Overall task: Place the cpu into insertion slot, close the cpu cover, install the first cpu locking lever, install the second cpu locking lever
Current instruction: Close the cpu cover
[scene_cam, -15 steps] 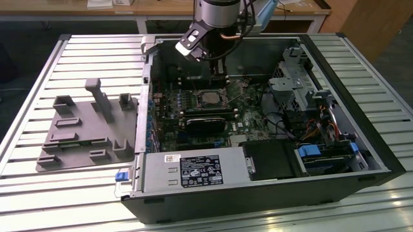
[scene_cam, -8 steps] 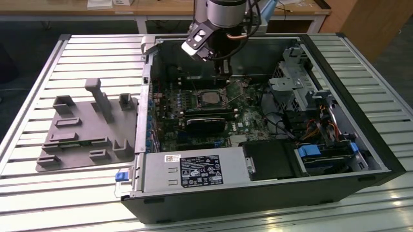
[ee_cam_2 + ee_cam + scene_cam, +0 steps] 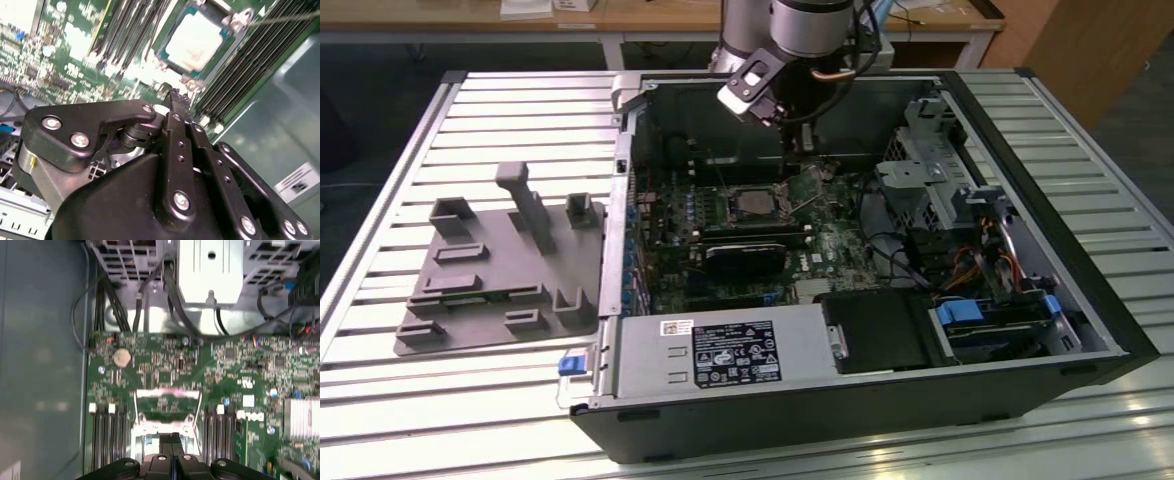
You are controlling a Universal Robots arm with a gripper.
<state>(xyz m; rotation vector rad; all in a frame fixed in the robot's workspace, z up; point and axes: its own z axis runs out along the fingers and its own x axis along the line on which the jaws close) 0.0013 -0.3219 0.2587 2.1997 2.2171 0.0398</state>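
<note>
Slatted table (image 3: pixel 520 110) bears open computer case (image 3: pixel 854 425) and grey fixture (image 3: pixel 487 295).

One cpu (image 3: pixel 195 42), one cpu cover (image 3: pixel 167 391) — one computer case (image 3: pixel 854 420), one tray (image 3: pixel 487 262).

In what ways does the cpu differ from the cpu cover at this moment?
The cpu lies flat in the slot; the cover stands raised, open. The cpu has a solid pale face; the cover is a thin frame with a cut-out centre. Both are silvery and roughly square.
</note>
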